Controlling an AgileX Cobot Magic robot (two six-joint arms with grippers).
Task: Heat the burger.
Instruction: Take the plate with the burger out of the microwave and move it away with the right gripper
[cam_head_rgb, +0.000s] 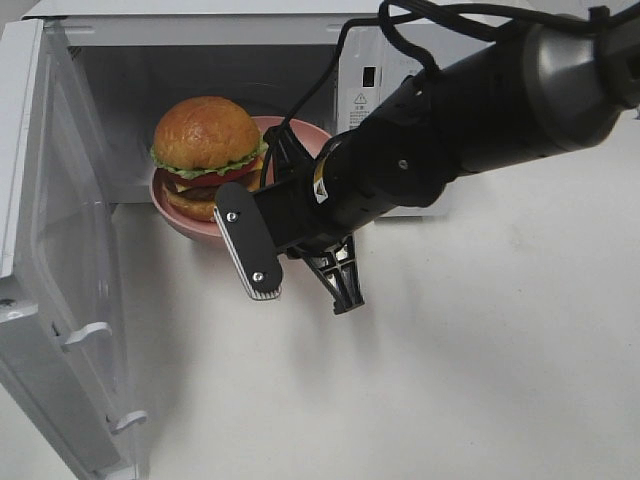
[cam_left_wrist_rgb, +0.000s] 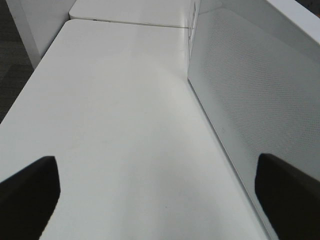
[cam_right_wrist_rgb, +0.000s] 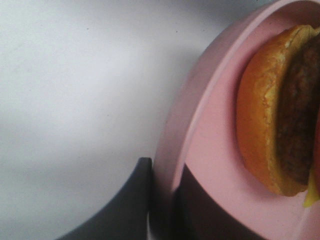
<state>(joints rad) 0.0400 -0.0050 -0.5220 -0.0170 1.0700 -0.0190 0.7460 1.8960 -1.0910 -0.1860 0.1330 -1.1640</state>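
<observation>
From the high camera, a white microwave stands at the back of a white table, its door swung wide open toward the left. The burger sits on a round pink plate at the mouth of the oven cavity, the plate's front edge reaching just over the sill. The burger stands upright, with its domed bun on top and lettuce, tomato and cheese showing below. The right arm reaches in from the upper right across the middle, and its wrist hides the near right side of the plate, but the right gripper itself can be made out here.

The left wrist camera looks along the bare table top with the white, dotted panel of the microwave's open door beside it. The two dark fingers of the left gripper stand as wide apart as the picture allows, with nothing between them.

The right wrist camera shows the right gripper pinched closed on the rim of the pink plate: one dark finger lies outside the rim, the other inside it. The burger's lower bun and dark patty rest on the plate just beyond the grip
</observation>
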